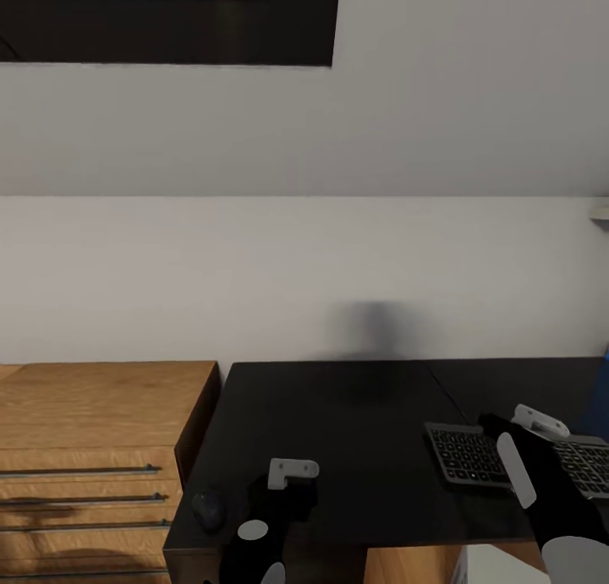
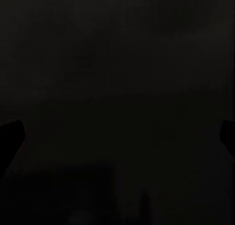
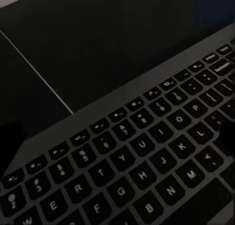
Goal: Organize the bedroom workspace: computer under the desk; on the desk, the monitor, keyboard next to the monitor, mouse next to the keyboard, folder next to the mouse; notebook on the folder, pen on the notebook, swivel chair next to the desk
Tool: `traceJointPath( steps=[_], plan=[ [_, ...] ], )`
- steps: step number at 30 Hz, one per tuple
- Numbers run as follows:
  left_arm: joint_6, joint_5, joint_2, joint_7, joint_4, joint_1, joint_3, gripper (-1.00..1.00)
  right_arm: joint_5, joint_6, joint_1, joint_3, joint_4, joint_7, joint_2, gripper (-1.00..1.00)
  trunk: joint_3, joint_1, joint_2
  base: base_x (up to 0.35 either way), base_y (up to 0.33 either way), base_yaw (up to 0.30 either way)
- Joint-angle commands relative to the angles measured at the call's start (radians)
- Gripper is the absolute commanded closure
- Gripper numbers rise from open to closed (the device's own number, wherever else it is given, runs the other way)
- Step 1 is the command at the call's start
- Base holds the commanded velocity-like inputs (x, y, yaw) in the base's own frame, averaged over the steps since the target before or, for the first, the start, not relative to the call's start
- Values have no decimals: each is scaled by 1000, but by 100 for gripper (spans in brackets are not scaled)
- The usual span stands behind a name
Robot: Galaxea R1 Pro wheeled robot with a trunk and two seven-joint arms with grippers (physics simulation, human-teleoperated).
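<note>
Keyboard (image 1: pixel 516 457) lies flat near the front right of the desk (image 1: pixel 355 423), and my right pincer (image 1: pixel 507 436) hangs low over its keys, I judge to shift it to where the monitor belongs, though I cannot tell how far the jaws are parted or whether they hold anything. My left pincer (image 1: pixel 283 483) hovers over the bare black top near a small dark mouse (image 1: pixel 209 508) at the front left corner, its opening equally unclear. Beside the desk stands a light wood cabinet (image 1: pixel 93 449) against a plain white wall (image 1: pixel 296 263).
</note>
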Motion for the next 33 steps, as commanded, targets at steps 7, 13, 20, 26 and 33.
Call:
traceJointPath(
  steps=[7,13,20,26,33],
  plan=[
    [0,11,0,11,-4,-1,0,-100,-12,1,-1,2,-2,-8,1,-100,21,-27,49,0,0,0],
    [0,12,2,12,-12,-1,3,-100,-12,-2,-1,1,-18,-9,15,-100,40,-50,91,0,0,0],
    [-2,15,4,52,-30,-1,6,-100,-5,-4,-1,0,-24,-12,37,-100,62,-77,140,0,0,0],
    [-4,18,5,97,-41,-1,6,-100,-4,-3,-1,-1,-23,-12,40,-100,80,-100,182,0,0,-137],
    [-4,18,5,100,-41,-1,6,-100,-4,-3,-1,-1,-23,-12,40,-100,102,-127,231,0,0,-258]
  ],
)
